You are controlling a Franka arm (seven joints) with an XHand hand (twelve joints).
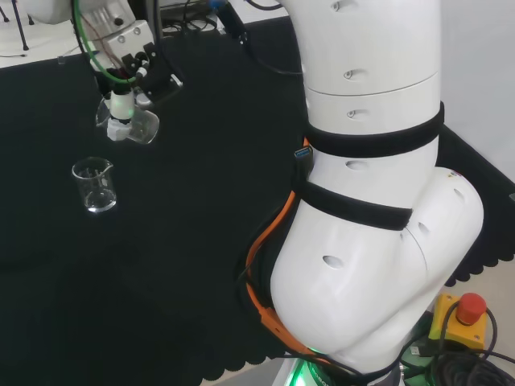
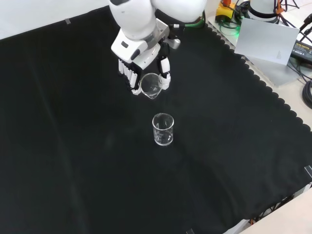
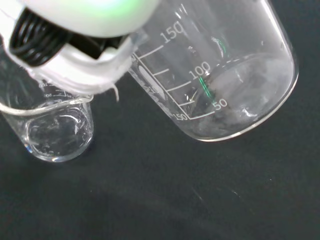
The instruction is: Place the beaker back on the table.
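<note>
A clear glass beaker (image 2: 151,84) with printed marks is held tilted in the air, fingers and thumb of my hand (image 2: 139,66) curled round it. In the head view the hand (image 1: 121,100) hangs at the far left with the held beaker (image 1: 142,127) under it. A second clear beaker (image 2: 163,129) stands upright on the black cloth, nearer the camera in the front view, left of and below the hand in the head view (image 1: 94,185). The wrist view has the held beaker (image 3: 225,75) close, empty-looking, the standing beaker (image 3: 55,130) beside it, and a white part of the hand (image 3: 80,70).
The black cloth's scalloped edge (image 2: 263,92) runs down the right of the front view, with a grey sheet (image 2: 265,41) and cables beyond it. A red stop button (image 1: 469,310) sits by the arm's base. Bare cloth lies around the standing beaker.
</note>
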